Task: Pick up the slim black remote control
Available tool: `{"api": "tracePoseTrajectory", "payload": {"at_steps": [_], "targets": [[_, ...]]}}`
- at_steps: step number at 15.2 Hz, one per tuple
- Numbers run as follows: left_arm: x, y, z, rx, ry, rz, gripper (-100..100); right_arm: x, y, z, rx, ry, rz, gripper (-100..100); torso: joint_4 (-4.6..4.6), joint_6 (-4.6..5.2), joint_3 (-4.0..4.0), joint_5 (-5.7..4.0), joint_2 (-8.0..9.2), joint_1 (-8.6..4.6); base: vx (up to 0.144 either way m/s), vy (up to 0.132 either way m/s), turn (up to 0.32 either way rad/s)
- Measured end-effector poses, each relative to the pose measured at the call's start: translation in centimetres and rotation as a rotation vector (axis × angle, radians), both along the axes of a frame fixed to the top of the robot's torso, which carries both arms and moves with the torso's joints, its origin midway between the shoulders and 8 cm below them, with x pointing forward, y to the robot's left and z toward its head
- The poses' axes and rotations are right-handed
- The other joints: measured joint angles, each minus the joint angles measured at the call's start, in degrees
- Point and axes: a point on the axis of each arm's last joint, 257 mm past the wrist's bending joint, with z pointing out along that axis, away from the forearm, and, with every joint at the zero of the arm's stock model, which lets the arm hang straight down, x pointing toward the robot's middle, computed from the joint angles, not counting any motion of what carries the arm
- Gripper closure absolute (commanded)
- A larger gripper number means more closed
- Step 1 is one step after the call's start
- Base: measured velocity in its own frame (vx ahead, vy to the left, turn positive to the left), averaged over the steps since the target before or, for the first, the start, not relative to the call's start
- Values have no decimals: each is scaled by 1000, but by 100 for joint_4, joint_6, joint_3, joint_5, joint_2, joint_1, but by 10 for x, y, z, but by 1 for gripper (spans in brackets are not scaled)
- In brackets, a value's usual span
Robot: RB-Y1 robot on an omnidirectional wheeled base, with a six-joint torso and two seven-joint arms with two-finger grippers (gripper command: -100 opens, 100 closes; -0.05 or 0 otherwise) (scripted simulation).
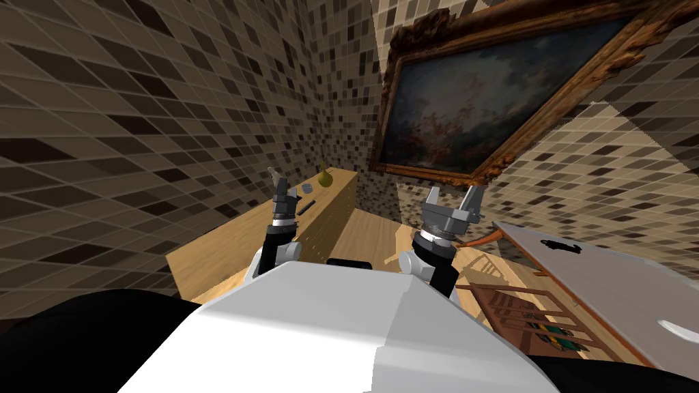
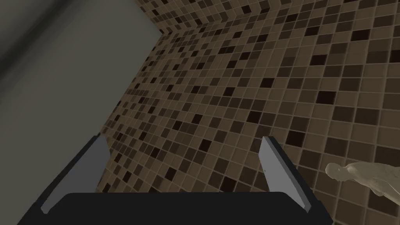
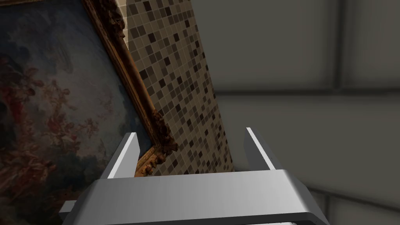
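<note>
Left claw (image 1: 284, 193) is raised over the near part of a long wooden worktop (image 1: 218, 249) that runs along the tiled wall (image 1: 136, 123) on my left. Its two fingers (image 2: 279, 168) are spread wide with nothing between them; seen from my wrist, they point up at the tiles. A pale figurine (image 2: 363, 175) lies just beside one finger, apart from it as far as I can tell. The slim black remote (image 1: 306, 205) lies flat on the wooden worktop just beside this claw, on the side toward my middle, near the worktop's front edge. The claw is not touching it. Farther along the same top sit a small grey round thing (image 1: 307, 187) and, beyond that, an olive pear-shaped vase (image 1: 325, 176) near the far end. I cannot tell what the grey thing is. Right claw (image 1: 452, 198) is held up in front of my chest, well apart from the remote, fingers (image 3: 127, 154) also parted and holding nothing. On the wall ahead hangs a large dark painting (image 1: 478, 102) in a carved brown frame. Off to my right stands a grey worktop (image 1: 614, 280) with a small black shape (image 1: 561, 246) on it, too unclear to name. A wooden chair (image 1: 519, 307) stands against its near edge.
</note>
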Motion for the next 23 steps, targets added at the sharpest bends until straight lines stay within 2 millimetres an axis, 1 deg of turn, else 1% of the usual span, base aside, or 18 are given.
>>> {"api": "tracePoseTrajectory", "payload": {"at_steps": [3,8,11,23], "targets": [[4,3,-3,22,26,-20,-100,0,0,0,0,0,0,0,0,2,-1,-1,-2,-7,6,-30,-85],[16,23,-13,9,99,-41,-100,0,0,0,0,0,0,0,-1,1,-2,-4,-4,-19,10,-50,-89],[22,36,-15,-16,133,-45,-100,0,0,0,0,0,0,0,-1,2,-3,-4,-5,-18,11,-42,-81],[37,103,-35,-192,284,-30,-100,0,0,0,0,0,0,0,-2,1,-5,-4,-9,-20,20,-46,-87]]}}
